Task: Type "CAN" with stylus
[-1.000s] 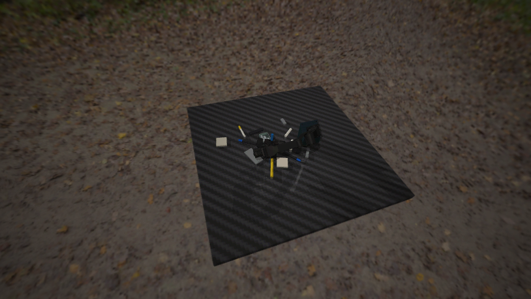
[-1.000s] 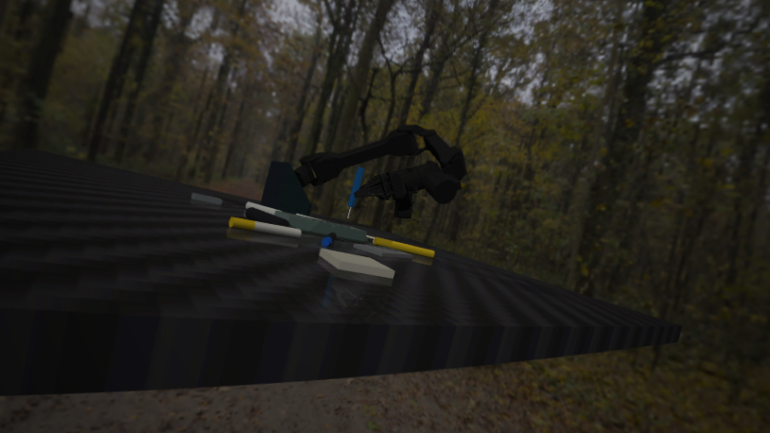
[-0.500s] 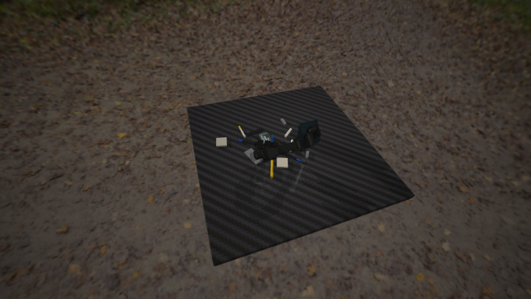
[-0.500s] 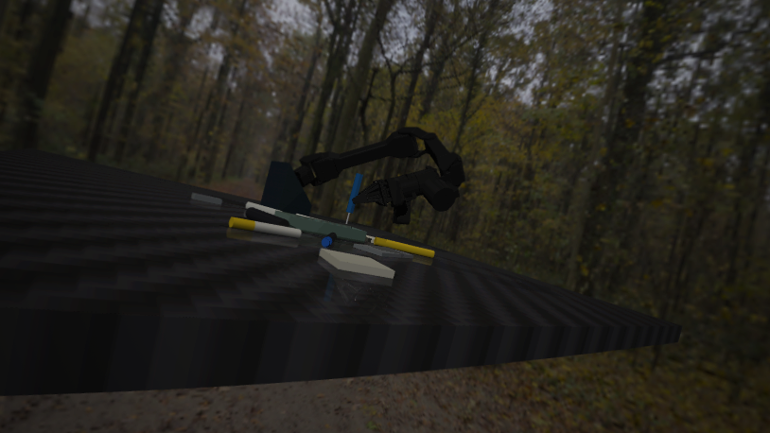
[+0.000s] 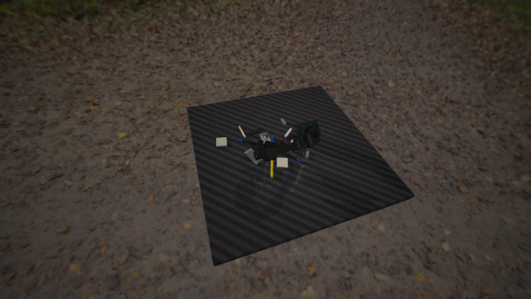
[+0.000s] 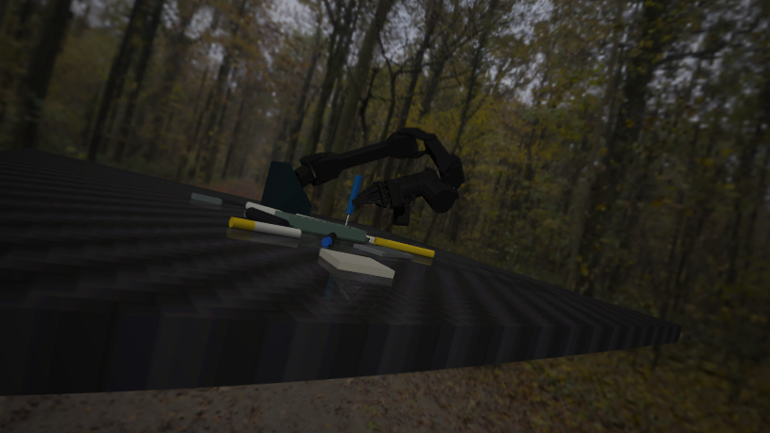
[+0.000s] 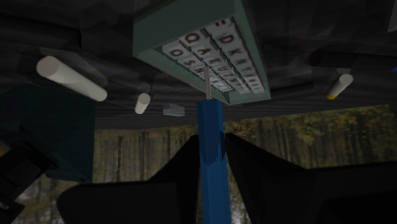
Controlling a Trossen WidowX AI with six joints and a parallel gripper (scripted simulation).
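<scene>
My gripper is shut on the blue stylus and holds it nearly upright, its thin metal tip down. The green-framed keyboard lies under the stylus. In the wrist view the tip is over the key row that starts with O and S, partway along it. The tip hides some letters, and the far keys are too small to read. Whether the tip touches a key I cannot tell. In the top view the arm covers part of the keyboard.
Pale square blocks, a yellow stick, a yellow-and-white stick, a white stick and a grey plate lie around the keyboard. The arm's base stands behind it.
</scene>
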